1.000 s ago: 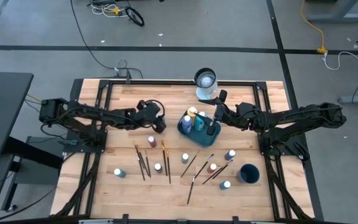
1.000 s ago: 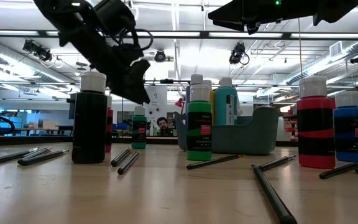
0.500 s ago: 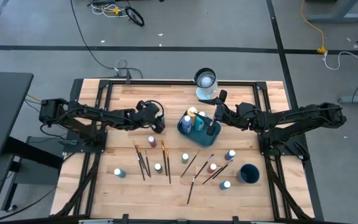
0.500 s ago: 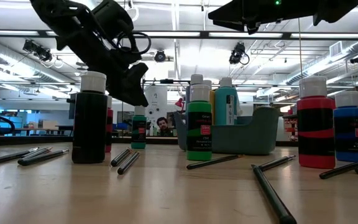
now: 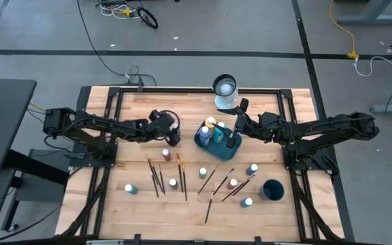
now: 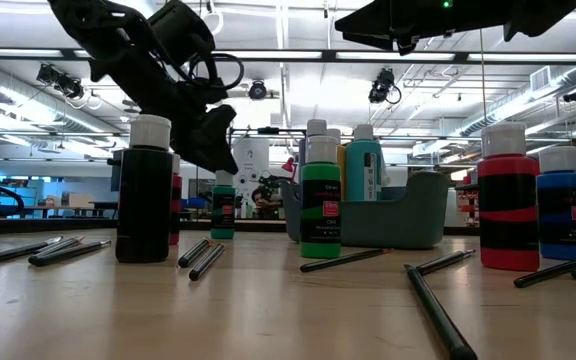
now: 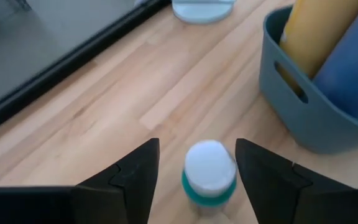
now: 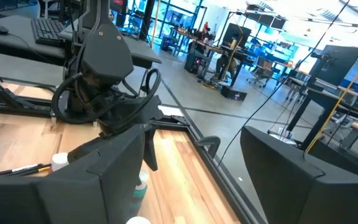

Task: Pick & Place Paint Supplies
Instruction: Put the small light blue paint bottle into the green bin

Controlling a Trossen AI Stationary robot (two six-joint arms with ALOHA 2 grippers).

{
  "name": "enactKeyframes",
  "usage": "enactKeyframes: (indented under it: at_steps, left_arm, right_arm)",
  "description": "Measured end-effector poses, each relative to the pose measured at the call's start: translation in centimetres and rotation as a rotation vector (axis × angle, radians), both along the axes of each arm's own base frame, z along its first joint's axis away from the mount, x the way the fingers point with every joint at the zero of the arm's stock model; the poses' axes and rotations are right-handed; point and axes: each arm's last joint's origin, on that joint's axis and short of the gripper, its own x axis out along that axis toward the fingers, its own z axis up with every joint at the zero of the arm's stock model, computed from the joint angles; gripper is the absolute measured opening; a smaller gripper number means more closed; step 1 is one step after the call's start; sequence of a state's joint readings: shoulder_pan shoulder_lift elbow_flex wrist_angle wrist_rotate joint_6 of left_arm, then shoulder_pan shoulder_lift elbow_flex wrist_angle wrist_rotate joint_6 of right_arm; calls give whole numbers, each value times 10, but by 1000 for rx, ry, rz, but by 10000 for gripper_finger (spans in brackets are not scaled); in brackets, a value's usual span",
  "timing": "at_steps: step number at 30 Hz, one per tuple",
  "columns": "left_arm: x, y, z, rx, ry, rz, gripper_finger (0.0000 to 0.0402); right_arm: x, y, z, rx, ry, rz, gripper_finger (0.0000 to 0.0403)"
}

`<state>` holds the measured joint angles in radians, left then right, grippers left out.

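Wooden tabletop (image 5: 264, 102) is filling the middle of my overhead frame, with loose paint bottles (image 5: 173, 183) and brushes (image 5: 184, 184) lying across its lower half. Just above them, left of centre, I am holding the left gripper (image 7: 194, 171) spread open around a teal bottle with a white cap (image 7: 210, 173), its fingers (image 7: 132, 174) standing clear of it. At centre, I am keeping the right gripper (image 5: 231, 141) wide open and empty over the blue bin (image 5: 203, 144) of bottles, with the glass jar (image 5: 224, 87) beyond.
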<state>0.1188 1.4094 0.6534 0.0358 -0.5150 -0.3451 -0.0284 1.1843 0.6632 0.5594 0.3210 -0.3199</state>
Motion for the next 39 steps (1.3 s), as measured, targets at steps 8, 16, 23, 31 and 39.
enactKeyframes:
  at_steps: [8,16,23,31,39]
  left_arm:
    - [-1,2,-1,-17,-2,3,216]
    - [-2,11,-2,-78,-7,-35,150]
    - [-2,13,1,-63,-10,-45,127]
    - [10,0,43,13,-104,-201,130]
    - [19,-20,95,158,-197,-327,129]
  right_arm:
    - [0,0,0,0,0,0,269]
    - [0,0,0,0,0,0,269]
    - [0,0,0,0,0,0,269]
    - [0,0,0,15,-3,1,269]
    - [1,2,-3,21,22,82,269]
